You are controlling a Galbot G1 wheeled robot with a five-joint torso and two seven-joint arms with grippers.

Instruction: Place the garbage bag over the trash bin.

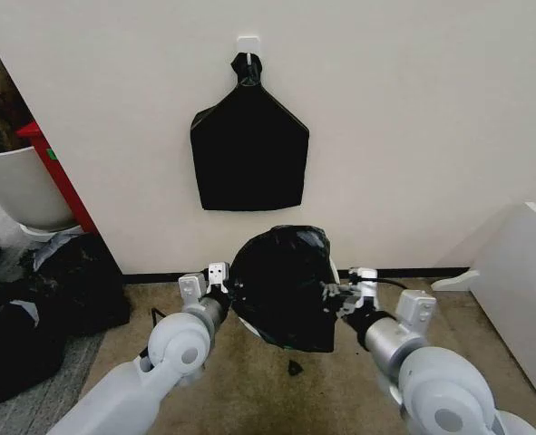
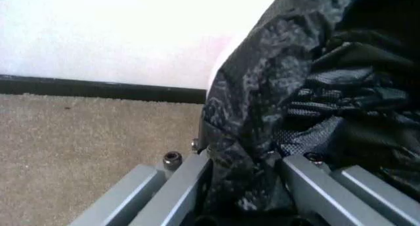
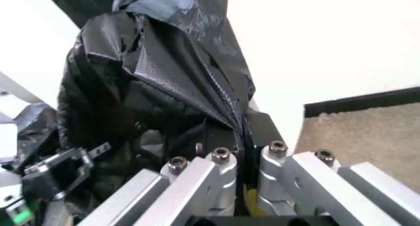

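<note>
wall (image 1: 413, 136) close behind, carpet (image 1: 249, 390) open

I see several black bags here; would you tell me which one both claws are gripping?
The glossy, wrinkled garbage bag stretched over the trash bin, pinched between the left claw and right claw. The flat bag hangs on the wall; the bulky sacks sit on the floor.

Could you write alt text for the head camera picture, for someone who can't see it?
Two grey robot arms hold a black garbage bag between them, left gripper and right gripper each pinching a side. It hides most of the white bin on the carpet, below a flat black bag hung on the wall.
</note>
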